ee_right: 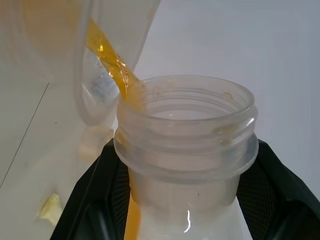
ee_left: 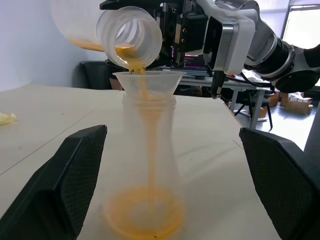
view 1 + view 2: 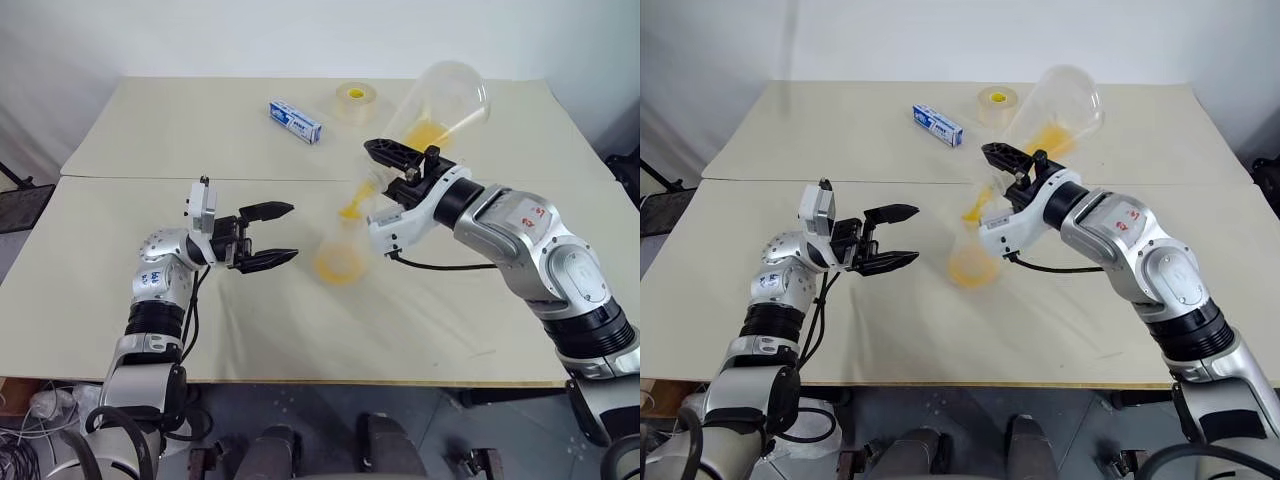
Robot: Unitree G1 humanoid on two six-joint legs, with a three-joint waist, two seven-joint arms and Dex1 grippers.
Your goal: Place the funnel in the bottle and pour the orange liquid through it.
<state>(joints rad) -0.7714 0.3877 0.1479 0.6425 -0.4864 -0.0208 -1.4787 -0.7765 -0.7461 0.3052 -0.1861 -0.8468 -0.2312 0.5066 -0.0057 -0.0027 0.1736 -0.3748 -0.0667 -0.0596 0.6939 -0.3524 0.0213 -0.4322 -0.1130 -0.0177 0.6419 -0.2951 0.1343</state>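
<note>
Funnel (image 2: 148, 82): seated in bottle mouth, upright, cone clear of flask lip. Step 1 looks done.
Bottle (image 2: 148, 170): stands on table (image 3: 150, 140) mid-front, btwn the two arms, free-standing; nothing holds it.
Orange liquid (image 2: 145, 217): thin stream runs from flask thru funnel, down the neck; shallow pool spreads over bottle base.
Flask (image 3: 440, 100): tilted mouth-down over funnel, some orange left in low side of belly.
R gripper (image 3: 392, 166): fingers clamped tight on flask neck, holding tilt.
L gripper (image 3: 268, 236): fingers spread wide, empty, just beside bottle, not touching; bottle sits between them in wrist view.
Progress: pour under way, prob past halfway; judged by small remainder in flask.
Left to do: drain the rest, right the flask, set it down.
Risk: unheld bottle is light; a nudge on funnel could tip it.
Bkgd: tape roll (image 3: 352, 97), blue box (image 3: 295, 121) at far side, well apart.
</note>
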